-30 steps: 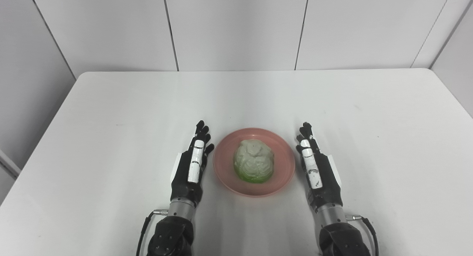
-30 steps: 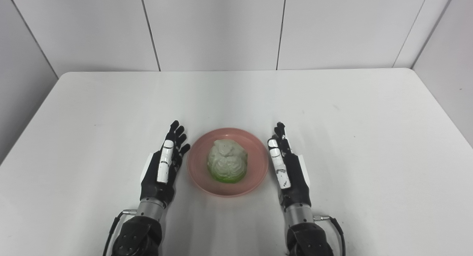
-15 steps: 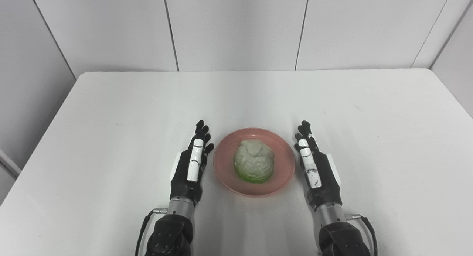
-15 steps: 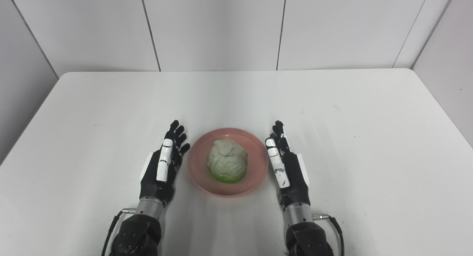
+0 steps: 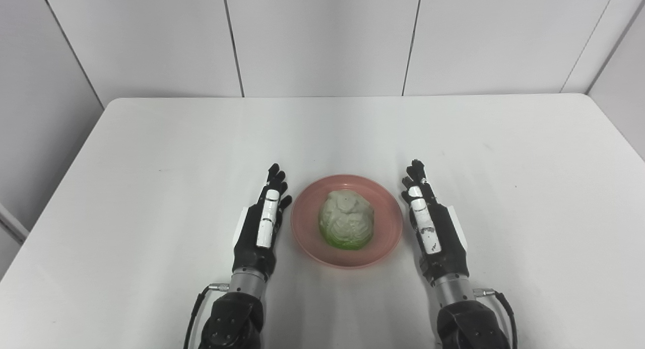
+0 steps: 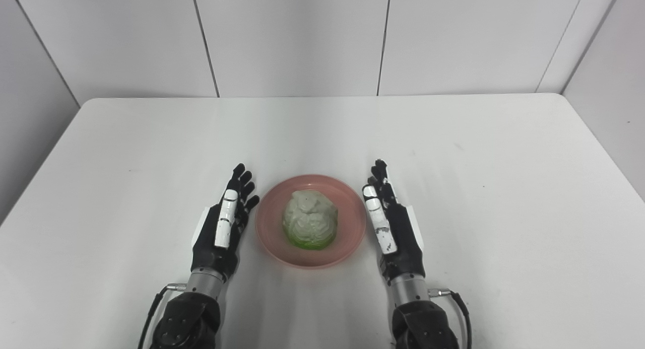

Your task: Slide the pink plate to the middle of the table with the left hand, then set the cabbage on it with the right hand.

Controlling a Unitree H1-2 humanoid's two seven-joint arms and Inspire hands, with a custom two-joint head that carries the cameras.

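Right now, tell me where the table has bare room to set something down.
Bare: the white table beyond the round pink plate and outside each robot hand. Crowded: left robot hand and right robot hand flank the plated pale green cabbage.

Table (image 5: 151, 152): smooth matt white top, looks laminate. Plate (image 5: 385, 238): pink, smooth, looks plastic, slight sheen on rim. Cabbage (image 5: 346, 220): pale, green at base, wrinkled ribbed surface, waxy look like moulded plastic. Left hand (image 5: 259, 225) and right hand (image 5: 432, 229): matt black plastic shells with glossy white inserts, bare metal cuffs at wrists. Wall panels (image 5: 322, 37): flat matt grey-white.
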